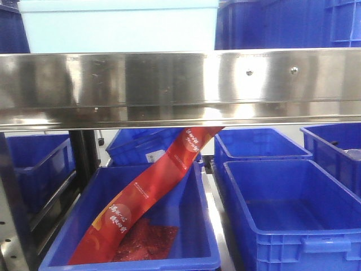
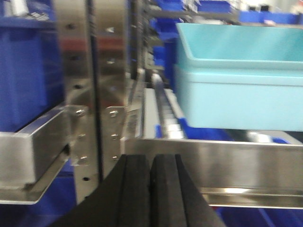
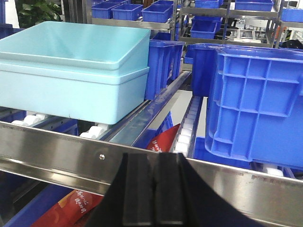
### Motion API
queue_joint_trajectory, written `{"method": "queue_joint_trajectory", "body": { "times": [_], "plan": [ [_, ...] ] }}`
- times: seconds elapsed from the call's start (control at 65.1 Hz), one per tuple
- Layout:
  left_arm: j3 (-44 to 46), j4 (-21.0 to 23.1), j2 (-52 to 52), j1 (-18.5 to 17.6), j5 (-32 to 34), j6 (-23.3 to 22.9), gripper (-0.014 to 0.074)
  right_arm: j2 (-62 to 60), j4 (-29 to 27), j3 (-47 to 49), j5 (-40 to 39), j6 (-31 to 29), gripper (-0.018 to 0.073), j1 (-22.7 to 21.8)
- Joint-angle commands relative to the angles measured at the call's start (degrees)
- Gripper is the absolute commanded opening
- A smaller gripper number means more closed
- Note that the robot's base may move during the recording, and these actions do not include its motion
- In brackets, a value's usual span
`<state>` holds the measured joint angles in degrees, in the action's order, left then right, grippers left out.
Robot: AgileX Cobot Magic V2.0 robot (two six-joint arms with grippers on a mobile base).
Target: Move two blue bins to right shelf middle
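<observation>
Red packets (image 1: 148,195) in blue bin (image 1: 194,251)

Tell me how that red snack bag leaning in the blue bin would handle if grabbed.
The red snack bag is probably floppy: it sags in a curve against the blue bin. Likely light, being thin. Its glossy film may slip.

shelf rail (image 1: 180,84): brushed shiny metal | blue bins (image 1: 293,214): smooth plastic | red packet (image 1: 146,197): glossy
</observation>
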<state>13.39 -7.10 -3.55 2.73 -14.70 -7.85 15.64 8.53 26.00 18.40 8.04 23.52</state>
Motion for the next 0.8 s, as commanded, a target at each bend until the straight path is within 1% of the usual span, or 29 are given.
{"method": "queue_joint_trajectory", "body": {
  "times": [0.0, 0.061, 0.077, 0.138, 0.169, 0.2, 0.783],
  "plan": [
    [-6.3, 1.1, 3.5, 0.8, 6.7, 0.2, -0.0111, -0.3, 0.5, -0.2, -1.3, -0.2, -0.0162, -0.2],
    [-10.5, 3.3, 3.5, 0.8, 9.0, 0.2, -0.0111, -0.3, 0.5, -0.2, -1.3, -0.2, -0.0162, -0.2],
    [-11.8, 4.0, 3.5, 0.8, 10.4, 0.2, -0.0111, -0.3, 0.5, -0.2, -1.3, -0.2, -0.0162, -0.2],
    [-13.4, 4.2, 3.5, 0.8, 13.5, 0.2, -0.0111, -0.3, 0.5, -0.2, -1.4, -0.2, -0.0162, -0.2],
    [-13.4, 4.2, 3.5, 0.8, 10.4, 0.2, -0.0111, -0.3, 0.5, -0.2, -1.4, -0.2, -0.0162, -0.2],
    [-13.4, 4.2, 3.5, 0.8, 10.1, 0.2, -0.0111, -0.3, 0.5, -0.2, -1.5, -0.2, -0.0162, -0.2],
    [-13.4, 4.2, 3.5, 0.8, 11.0, 0.2, -0.0111, -0.3, 0.5, -0.2, -1.8, -0.2, -0.0162, -0.2]
  ]
}}
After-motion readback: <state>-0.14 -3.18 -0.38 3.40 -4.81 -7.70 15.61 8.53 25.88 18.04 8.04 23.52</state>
